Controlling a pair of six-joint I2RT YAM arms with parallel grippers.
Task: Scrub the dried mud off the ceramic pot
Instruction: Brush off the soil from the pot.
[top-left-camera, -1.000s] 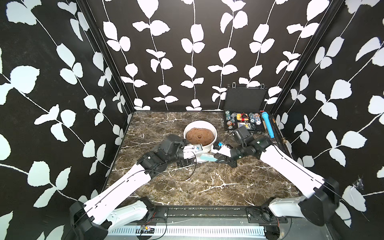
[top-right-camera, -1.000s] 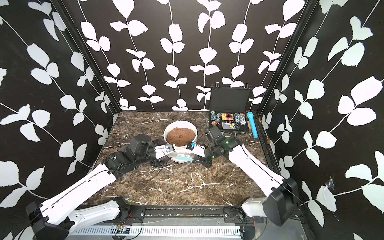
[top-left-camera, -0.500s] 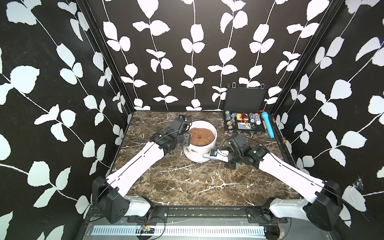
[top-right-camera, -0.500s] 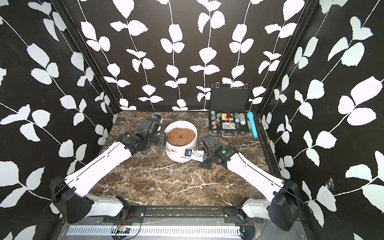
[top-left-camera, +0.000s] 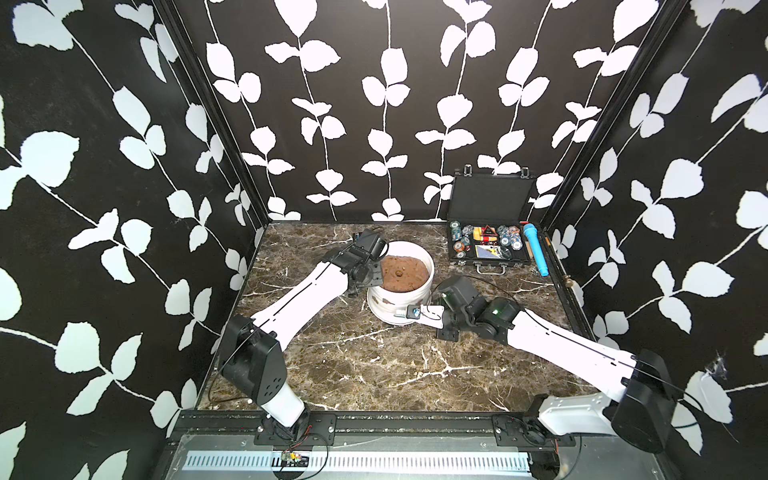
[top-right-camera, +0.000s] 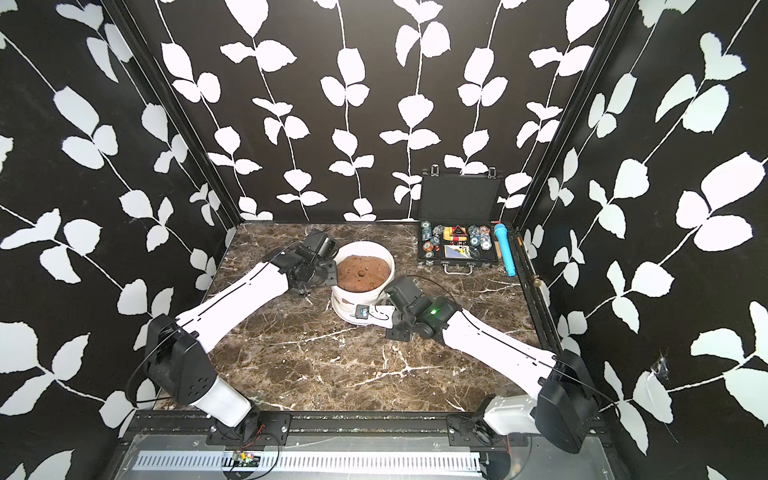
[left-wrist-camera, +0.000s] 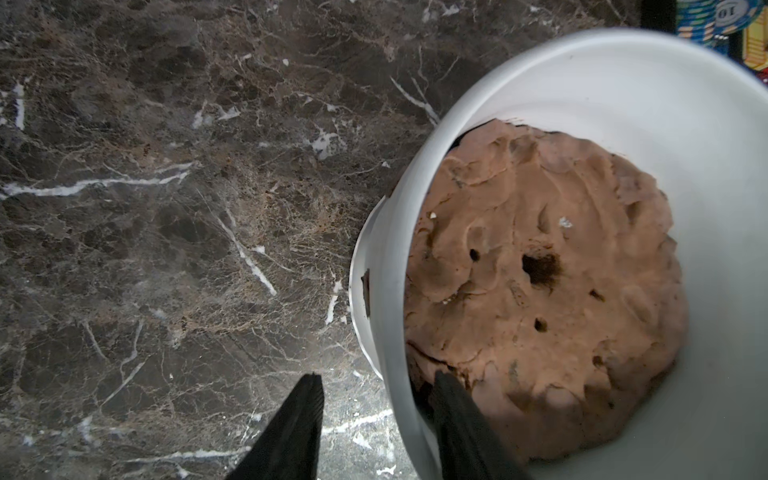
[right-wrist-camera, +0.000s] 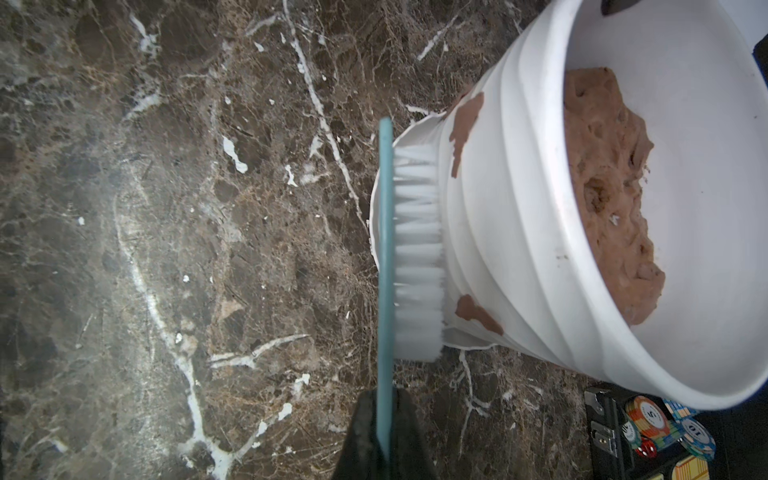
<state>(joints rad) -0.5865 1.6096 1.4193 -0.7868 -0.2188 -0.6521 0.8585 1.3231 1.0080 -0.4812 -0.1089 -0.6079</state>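
The right gripper (right-wrist-camera: 385, 409) was clamped on the teal back of a scrub brush (right-wrist-camera: 415, 257); its white bristles were set against the ribbed outer wall of the ceramic pot (right-wrist-camera: 511, 216) just ahead of the fingers, beside blotches of dried mud (right-wrist-camera: 467, 120); the left gripper (left-wrist-camera: 376, 380) was held parted astride the pot's rim, one finger inside by the domed brown mass (left-wrist-camera: 540, 270), the other outside and clear of the wall; a poker chip case (top-left-camera: 490, 245) was seen beyond the pot.

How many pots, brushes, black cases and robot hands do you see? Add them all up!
pot: 1
brush: 1
black case: 1
robot hands: 2 (left hand, right hand)
Total: 5
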